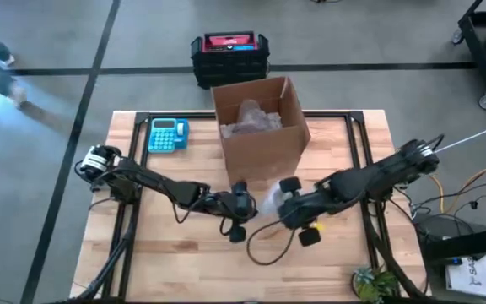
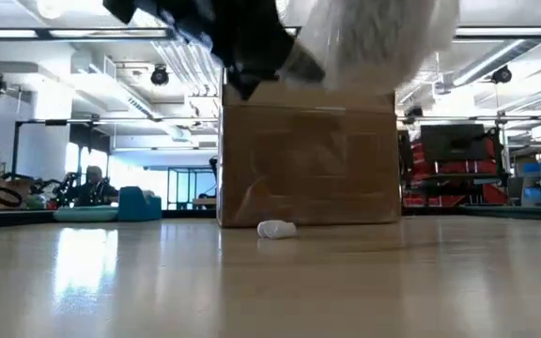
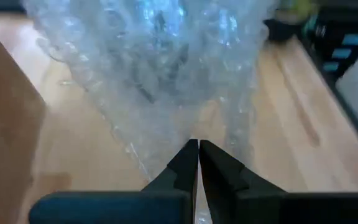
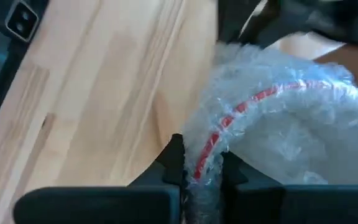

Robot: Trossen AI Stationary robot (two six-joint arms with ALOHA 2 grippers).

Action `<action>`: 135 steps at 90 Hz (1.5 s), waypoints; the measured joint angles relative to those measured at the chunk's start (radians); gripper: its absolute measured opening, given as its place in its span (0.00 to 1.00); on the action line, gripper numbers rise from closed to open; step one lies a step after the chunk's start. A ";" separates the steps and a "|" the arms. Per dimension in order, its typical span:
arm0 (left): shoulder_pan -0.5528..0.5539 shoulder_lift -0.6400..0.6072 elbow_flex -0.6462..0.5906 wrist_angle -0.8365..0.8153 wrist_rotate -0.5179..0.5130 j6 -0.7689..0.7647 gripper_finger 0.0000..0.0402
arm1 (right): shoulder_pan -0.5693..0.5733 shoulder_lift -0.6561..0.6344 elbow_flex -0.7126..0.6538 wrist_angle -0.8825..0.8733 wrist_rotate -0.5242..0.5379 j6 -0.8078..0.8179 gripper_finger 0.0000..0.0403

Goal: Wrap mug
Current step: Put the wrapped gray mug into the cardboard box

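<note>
The mug point(image 4: 291, 118), white with a red rim, is bundled in clear bubble wrap point(image 3: 160, 68). It hangs in the air in front of the cardboard box point(image 1: 260, 127), between my two grippers. My left gripper point(image 3: 198, 149) is shut on the wrap from the table's left. My right gripper point(image 4: 202, 171) is shut on the bundle from the right. In the low view the bundle point(image 2: 369, 38) hangs well above the table, with a dark gripper point(image 2: 247, 52) beside it. From above, the bundle point(image 1: 270, 199) shows between the two wrists. My left gripper pinches a gathered end of the bubble wrap point(image 3: 191, 134) between its two fingertips; how many layers I cannot tell. The wrap fans out beyond the fingers and is clear of the table. My right gripper pinches the wrapped mug at its red rim point(image 4: 211, 152), with wrap between the fingers and the rim. The bundle stretches out beyond the fingers, lifted clear of the table.
The open cardboard box point(image 2: 308, 160) stands just behind the bundle with crumpled wrap point(image 1: 251, 118) inside. A small white scrap point(image 2: 276, 228) lies on the table before it. A blue calculator point(image 1: 167, 135) lies at the far left, and a plant point(image 1: 376, 283) at the near right corner.
</note>
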 joint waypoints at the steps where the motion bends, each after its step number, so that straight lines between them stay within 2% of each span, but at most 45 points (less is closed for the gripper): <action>1: 0.000 0.000 0.000 0.001 0.000 0.000 0.01 | -0.004 -0.005 0.000 0.000 0.000 -0.004 0.04; 17: 0.000 -0.054 -0.005 0.018 -0.003 -0.026 0.01 | -0.037 -0.042 0.000 0.009 -0.015 -0.008 0.04; 29: -0.015 -0.149 -0.015 0.017 -0.032 -0.035 0.01 | -0.034 -0.004 -0.002 0.013 -0.023 -0.001 0.04; 52: -0.042 -0.341 -0.014 -0.015 -0.316 -0.050 0.01 | -0.026 0.095 -0.001 -0.016 -0.063 -0.012 0.04; 71: -0.069 -0.490 -0.010 -0.161 -0.362 -0.050 0.01 | -0.026 0.068 0.076 -0.048 0.039 -0.030 0.04; 79: -0.087 -0.545 -0.010 -0.218 -0.363 -0.050 0.01 | -0.027 0.035 0.144 -0.037 0.090 -0.085 0.04; 87: -0.099 -0.577 -0.010 -0.249 -0.364 -0.050 0.01 | -0.048 0.013 0.210 -0.032 0.185 -0.169 0.03; 98: -0.107 -0.575 -0.010 -0.265 -0.364 -0.050 0.01 | -0.134 0.005 0.276 0.008 0.310 -0.330 0.03; 113: -0.106 -0.520 -0.010 -0.277 -0.343 -0.050 0.01 | -0.356 0.008 0.303 0.135 0.294 -0.483 0.03; 124: -0.109 -0.465 -0.010 -0.284 -0.309 -0.050 0.01 | -0.533 0.017 0.291 0.127 0.159 -0.493 0.03; 135: -0.109 -0.420 -0.010 -0.285 -0.295 -0.050 0.01 | -0.658 0.037 0.269 0.118 0.001 -0.445 0.03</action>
